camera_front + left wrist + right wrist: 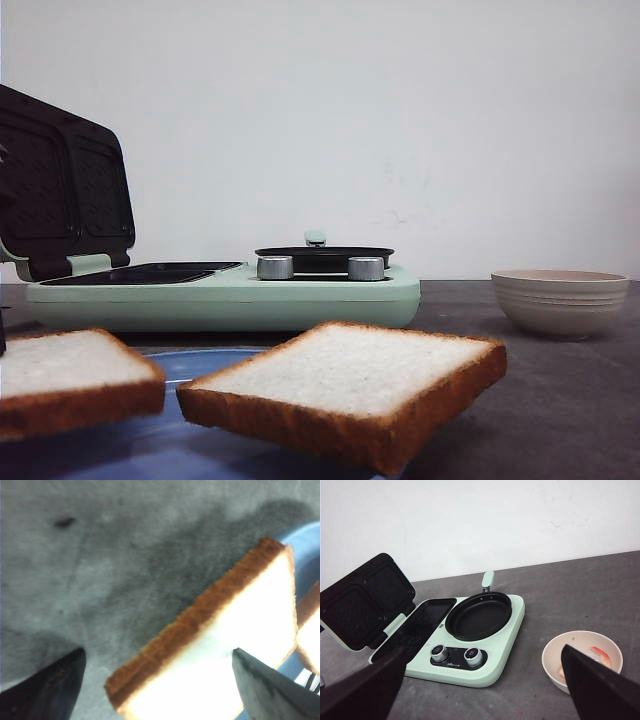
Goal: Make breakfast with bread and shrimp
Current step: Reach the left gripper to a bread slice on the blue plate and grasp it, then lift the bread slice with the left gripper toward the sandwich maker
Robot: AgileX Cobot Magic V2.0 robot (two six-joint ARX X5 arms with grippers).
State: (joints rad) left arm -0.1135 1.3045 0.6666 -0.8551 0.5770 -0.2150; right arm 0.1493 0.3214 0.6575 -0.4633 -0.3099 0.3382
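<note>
Two bread slices lie on a blue plate at the front: one at the left, one at the right. In the left wrist view my left gripper is open, its dark fingers on either side of one slice's crust corner; the other slice shows at the frame's edge. My right gripper is open and empty, high over the table. A pink-orange shrimp lies in the beige bowl, partly hidden by a finger. Only a dark sliver of a gripper shows in the front view, at the left edge.
A mint-green breakfast maker stands behind the plate, its grill lid open at the left and a round black pan at its right, with two silver knobs. The ribbed bowl stands at the right.
</note>
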